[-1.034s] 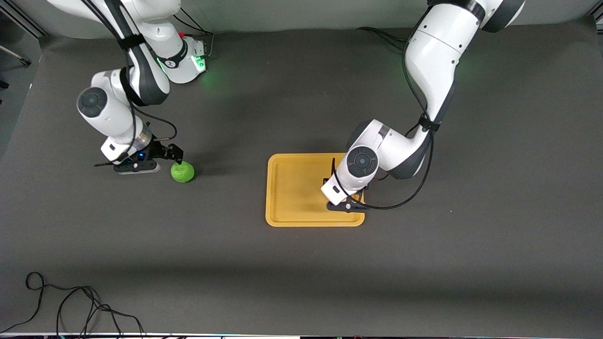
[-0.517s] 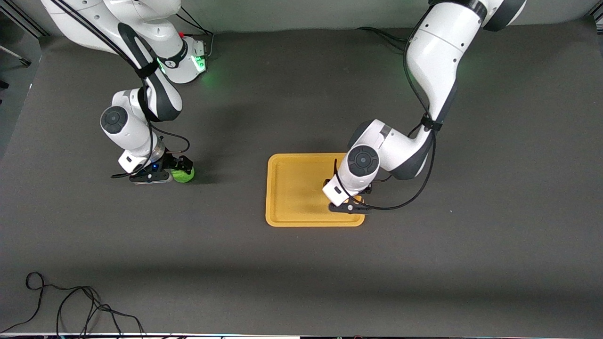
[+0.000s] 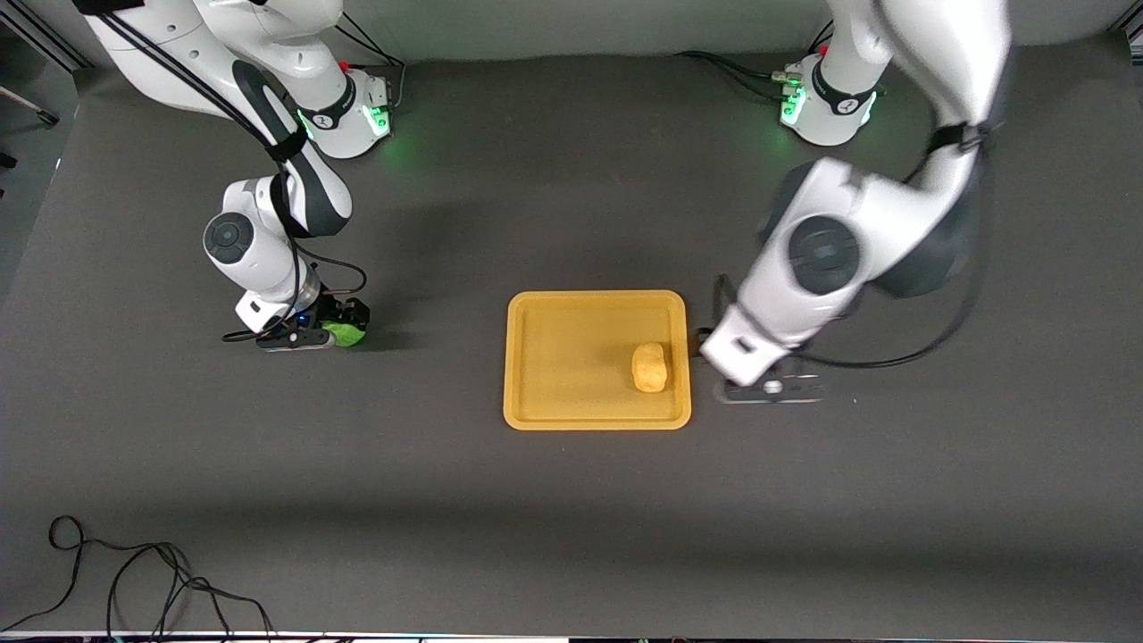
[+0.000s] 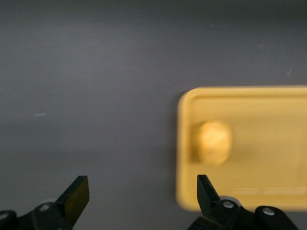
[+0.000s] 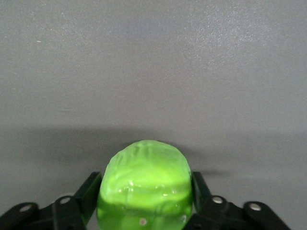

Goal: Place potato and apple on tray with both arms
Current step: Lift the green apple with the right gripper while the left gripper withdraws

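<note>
Dark grey table, tray mid-table, apple toward right arm's end, black cable at nearest edge

Tray access: mostly open, one end occupied.

You have bare tray floor toward the right arm's end; the potato takes the end toward the left arm. The left gripper, fingers spread, hangs over the table just beside that rim (crowding it). Between apple and tray, open table.
</note>
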`<action>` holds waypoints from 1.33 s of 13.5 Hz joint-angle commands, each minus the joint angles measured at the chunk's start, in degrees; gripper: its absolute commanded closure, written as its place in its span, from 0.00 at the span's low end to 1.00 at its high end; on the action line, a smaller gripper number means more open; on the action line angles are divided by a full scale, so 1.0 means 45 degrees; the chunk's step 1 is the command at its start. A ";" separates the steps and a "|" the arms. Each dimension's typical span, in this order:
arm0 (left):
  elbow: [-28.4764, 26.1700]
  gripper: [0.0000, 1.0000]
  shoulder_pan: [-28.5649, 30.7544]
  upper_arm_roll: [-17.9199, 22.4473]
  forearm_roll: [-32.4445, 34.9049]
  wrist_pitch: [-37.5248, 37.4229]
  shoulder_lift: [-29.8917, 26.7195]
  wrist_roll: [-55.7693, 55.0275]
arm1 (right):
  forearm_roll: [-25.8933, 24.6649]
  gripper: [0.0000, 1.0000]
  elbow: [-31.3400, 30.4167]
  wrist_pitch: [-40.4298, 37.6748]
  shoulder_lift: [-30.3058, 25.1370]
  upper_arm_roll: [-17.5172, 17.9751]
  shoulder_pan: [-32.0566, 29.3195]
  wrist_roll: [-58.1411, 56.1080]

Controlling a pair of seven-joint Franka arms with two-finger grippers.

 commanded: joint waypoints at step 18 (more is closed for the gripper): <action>0.0075 0.00 0.5051 -0.0001 -0.0450 -0.1351 -0.1259 0.6443 | 0.0037 0.48 1.3977 -1.3707 0.0651 0.0167 0.3394 0.3478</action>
